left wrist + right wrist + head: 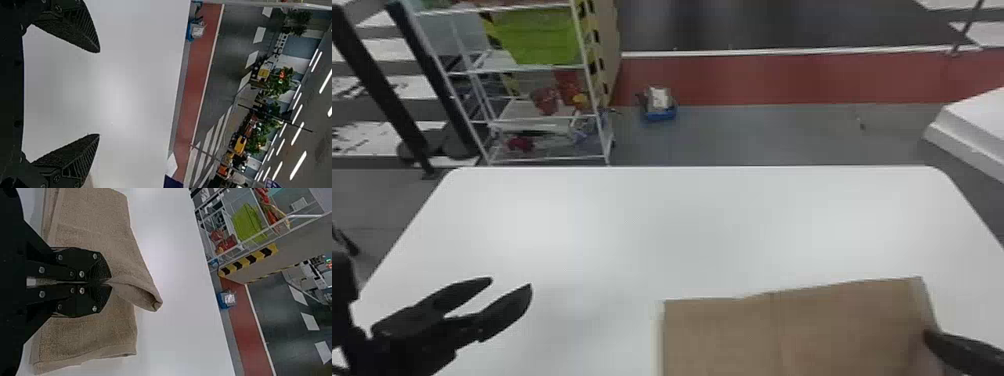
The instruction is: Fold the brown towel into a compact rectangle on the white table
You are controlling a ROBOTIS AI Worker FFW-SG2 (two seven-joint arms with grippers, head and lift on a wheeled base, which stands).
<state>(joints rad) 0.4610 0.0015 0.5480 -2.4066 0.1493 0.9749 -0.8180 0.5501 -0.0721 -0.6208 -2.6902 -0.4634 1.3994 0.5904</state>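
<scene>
Brown cloth towel [782, 330]: is lying folded on the near right part of the smooth white counter [682, 215], its far edge running slightly uneven.
Crease: is running faintly down the towel in the head view.
Layers and hems: are showing along its sides in the right wrist view, with one lifted flap bending into a hollow, rounded fold.
Right black gripper [929, 337]: is clenching the towel, pinching cloth at its fingertips.
Left black gripper [511, 284]: is hanging over the counter's left side, fingers spreading apart, gripping nothing.

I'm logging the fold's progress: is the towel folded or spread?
Folded but not flat: the brown towel shows layered edges, a flap pinched in the right jaws.
</scene>
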